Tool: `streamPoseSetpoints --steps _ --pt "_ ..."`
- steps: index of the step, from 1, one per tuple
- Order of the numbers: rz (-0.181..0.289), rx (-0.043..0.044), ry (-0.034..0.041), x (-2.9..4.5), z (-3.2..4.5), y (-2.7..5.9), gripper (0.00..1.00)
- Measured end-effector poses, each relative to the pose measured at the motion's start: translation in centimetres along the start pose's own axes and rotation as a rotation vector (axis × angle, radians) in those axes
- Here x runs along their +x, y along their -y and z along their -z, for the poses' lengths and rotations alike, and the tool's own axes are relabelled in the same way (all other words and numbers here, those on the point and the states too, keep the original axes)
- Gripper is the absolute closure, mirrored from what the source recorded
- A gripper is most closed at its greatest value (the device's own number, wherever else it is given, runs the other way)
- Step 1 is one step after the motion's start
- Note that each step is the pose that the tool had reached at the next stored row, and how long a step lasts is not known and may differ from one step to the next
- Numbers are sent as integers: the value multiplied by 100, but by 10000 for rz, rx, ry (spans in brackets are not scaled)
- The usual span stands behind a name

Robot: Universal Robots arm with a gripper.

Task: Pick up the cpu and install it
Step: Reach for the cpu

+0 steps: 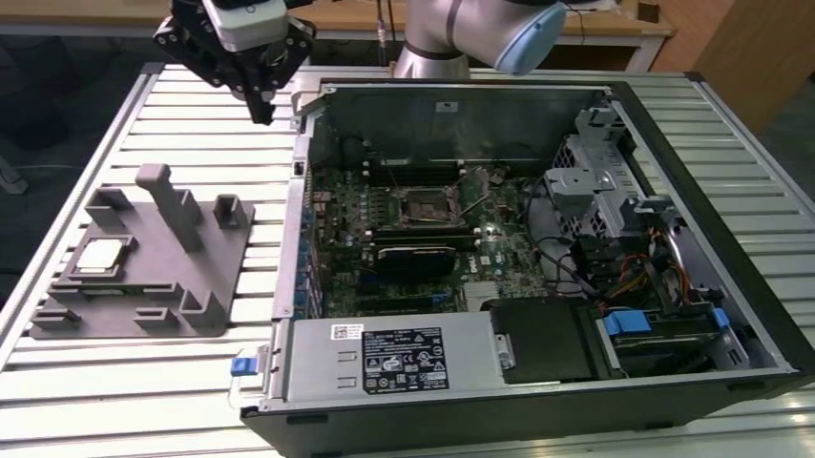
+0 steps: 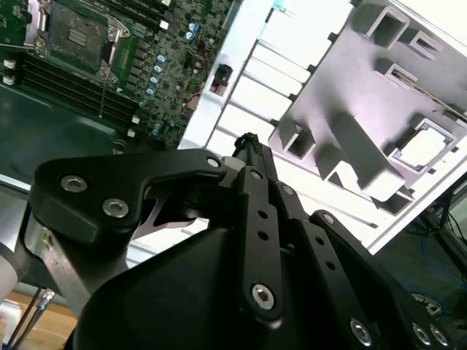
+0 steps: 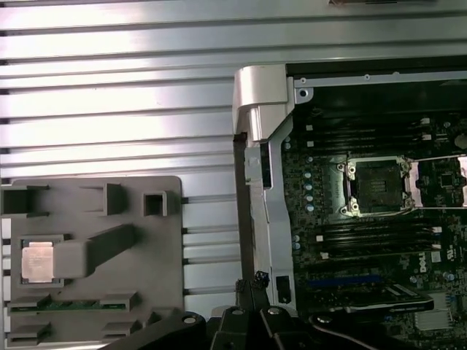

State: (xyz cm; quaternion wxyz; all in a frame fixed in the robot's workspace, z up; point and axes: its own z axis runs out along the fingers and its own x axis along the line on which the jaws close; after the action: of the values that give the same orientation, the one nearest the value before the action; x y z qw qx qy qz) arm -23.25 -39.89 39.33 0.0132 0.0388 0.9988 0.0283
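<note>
Black gripper [image 2: 248, 140] hangs closed and empty, well apart from the small silver-grey square cpu [image 3: 38, 261].
We judge a clean pick needs the jaws opened and squared over it, level with its grey plastic tray [image 3: 73, 204].

Robotics lab or test workshop: an open desktop computer case [image 1: 459, 119] lies on its side on a slatted aluminium table [image 1: 166, 391], a grey moulded fixture tray [image 1: 223, 258] just beside it, a robot arm [image 1: 433, 52] rising behind it, a wooden bench [image 1: 344, 17] beyond.
</note>
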Motion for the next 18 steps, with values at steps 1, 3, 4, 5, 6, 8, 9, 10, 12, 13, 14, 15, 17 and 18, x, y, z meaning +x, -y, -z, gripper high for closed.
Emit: streamPoseSetpoints --steps 1,3,4,5,6,8,9,10,12,13,14,15,17,18 --pt "0 -5 0 18 0 1 89" --pt "-1 -15 0 60 1 5 89" --pt "-1 -19 0 80 2 6 89" --pt "-1 -22 0 96 2 7 89" --pt "-2 -26 0 112 1 9 89" --pt "-2 -29 -1 146 2 11 89" --pt "-2 -30 -1 162 1 13 89" --pt "-2 -30 -1 177 2 14 89" --pt "-2 -30 -2 212 2 16 89" --pt "-2 -30 -2 232 3 18 89" --pt "-2 -31 -1 252 3 20 89" --pt "-1 -31 -1 272 3 21 89" --pt "-2 -31 -1 312 3 24 89" --pt "-2 -30 -1 332 3 26 89"
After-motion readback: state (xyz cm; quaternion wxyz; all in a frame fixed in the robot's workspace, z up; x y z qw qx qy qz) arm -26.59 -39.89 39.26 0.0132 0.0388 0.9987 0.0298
